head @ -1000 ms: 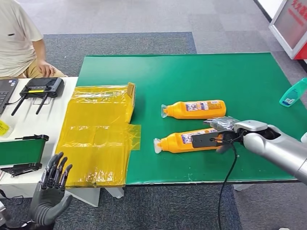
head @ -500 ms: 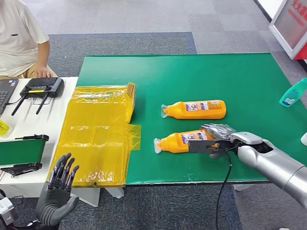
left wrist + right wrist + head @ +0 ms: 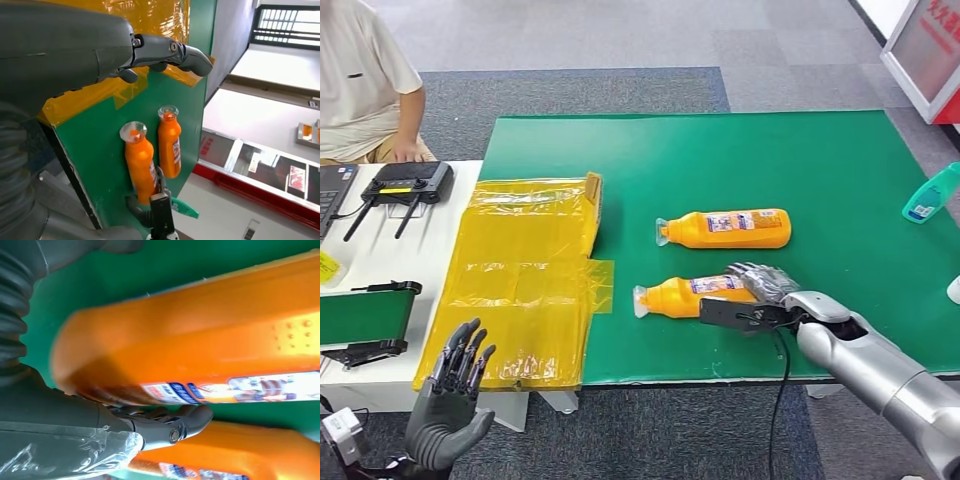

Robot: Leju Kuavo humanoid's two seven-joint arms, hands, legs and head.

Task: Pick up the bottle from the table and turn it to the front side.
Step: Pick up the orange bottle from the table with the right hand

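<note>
Head view: two orange bottles lying flat on the green bench (image 3: 803, 150), caps pointing toward the yellow plastic sheet (image 3: 524, 280); right robot hand (image 3: 761, 285) wrapped around the base end of the nearer bottle (image 3: 690, 296), fingers draped over its top, silver arm reaching in from the lower right with a black cable hanging below. Farther bottle (image 3: 725, 228) just beyond that hand, apart from it. Left robot hand (image 3: 452, 400) raised below the bench edge, fingers spread and holding nothing, just in front of the yellow sheet. Teal bottle (image 3: 930, 194) well off past the right hand, at the far right edge. Seated person (image 3: 361, 80) and a black controller (image 3: 407, 183) well beyond the left hand, on the white side table. Left wrist view: left robot hand (image 3: 113, 50) with fingers extended, nothing in them; both orange bottles (image 3: 141, 162) side by side on the green bench further out. Right wrist view: right robot hand (image 3: 113, 432) with a dark finger (image 3: 177, 422) pressed along the labelled side of the orange bottle (image 3: 188, 345), second orange bottle (image 3: 241, 455) just past the fingers.
</note>
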